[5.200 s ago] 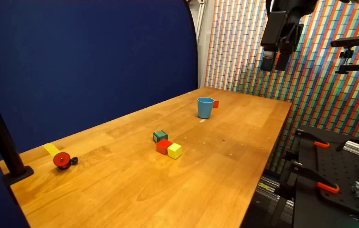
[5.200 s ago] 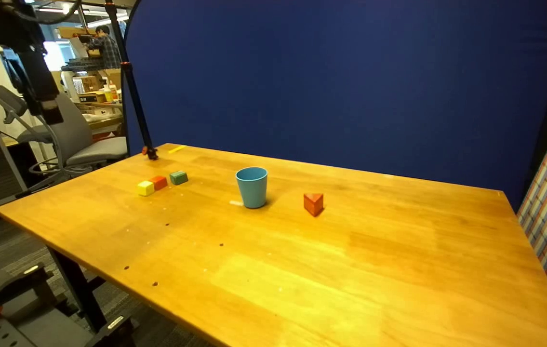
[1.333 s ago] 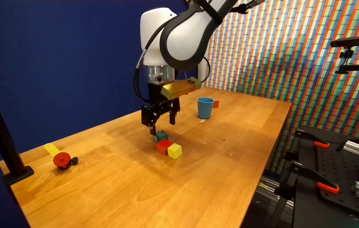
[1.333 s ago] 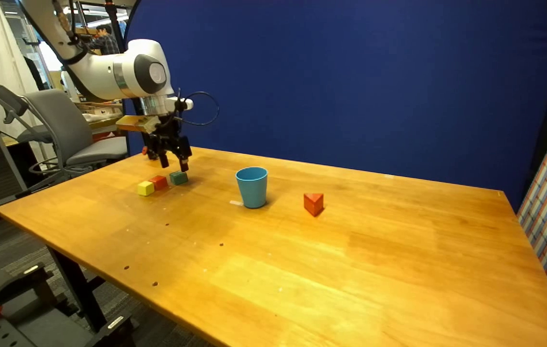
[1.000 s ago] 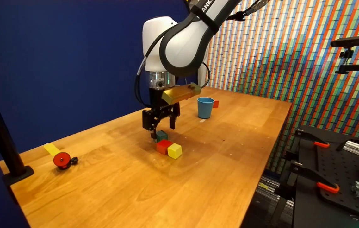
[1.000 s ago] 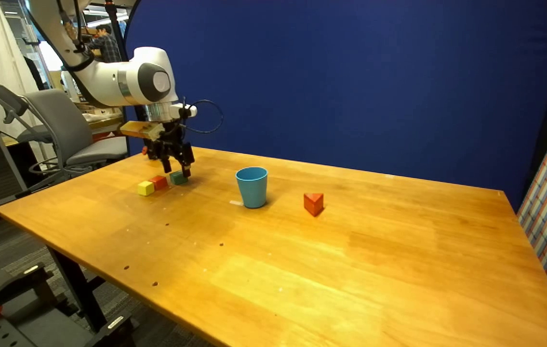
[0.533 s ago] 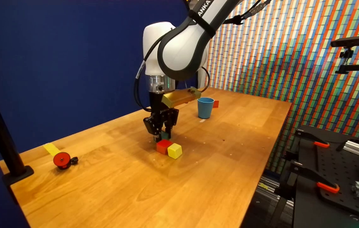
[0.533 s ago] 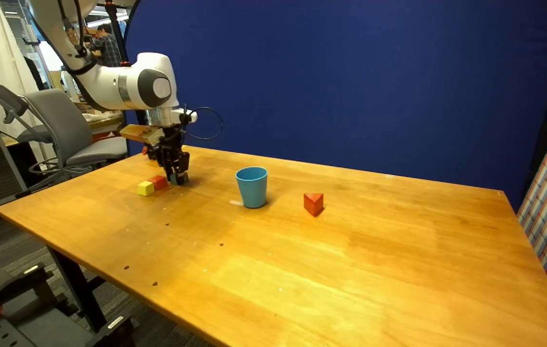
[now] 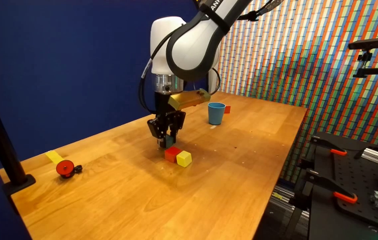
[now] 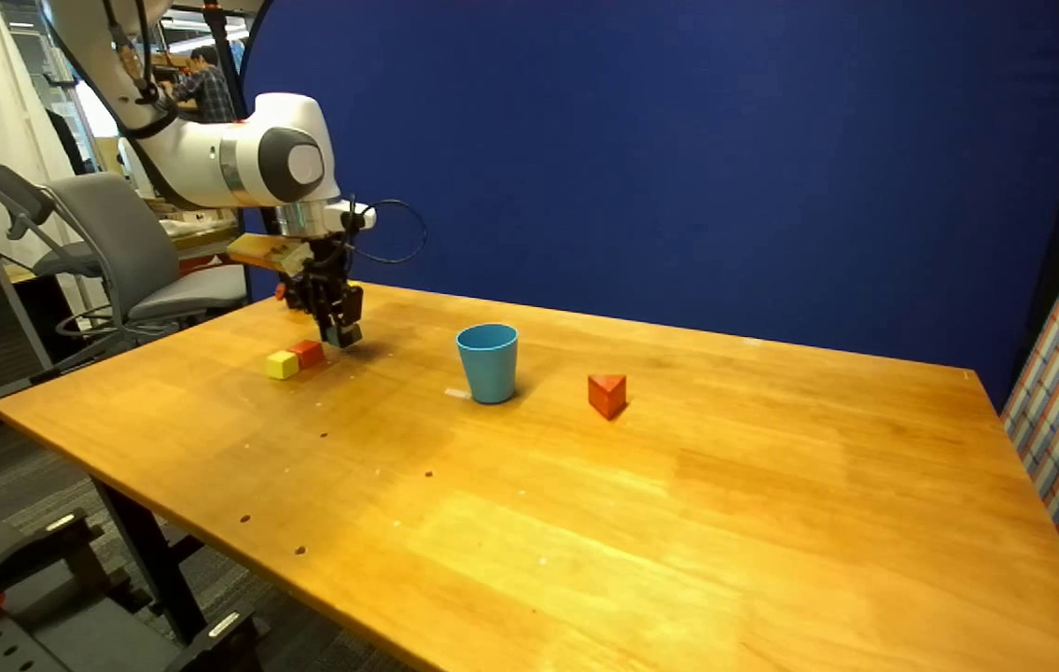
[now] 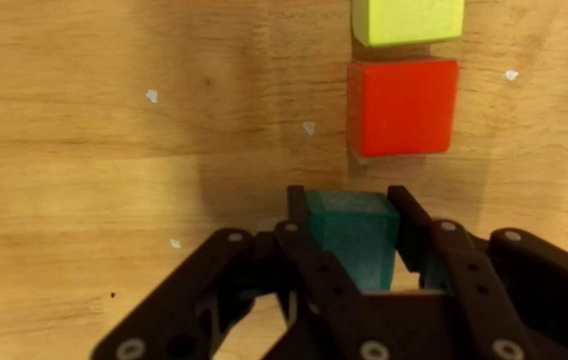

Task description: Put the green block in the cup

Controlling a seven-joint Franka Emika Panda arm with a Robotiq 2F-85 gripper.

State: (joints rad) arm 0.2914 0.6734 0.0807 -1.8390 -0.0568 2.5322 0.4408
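Above a wooden table [image 9: 135, 206], a white Franka Panda arm [image 9: 192, 50] reaches low, its black Robotiq gripper [image 11: 348, 202], near the top of both exterior views 5.2 seconds earlier, now pinching a green cube [image 11: 356, 245]. In both exterior views the green cube rides slightly higher than 0.5 seconds before, seemingly just clear of the table, while the blue cup [image 10: 490, 373] keeps its place. Seen from the wrist, the green cube is bluish, with a paler, grayish band on the side toward the red cube [image 11: 409, 107]; from outside it looks dark, partly hidden by the gripper. The tally: 1 arm; 1 blue cup, upright and well apart from the gripper; 1 red triangular prism [image 10: 606, 396] near the cup; 3 cubes, with the yellow cube [image 11: 414, 22] just beside the red.
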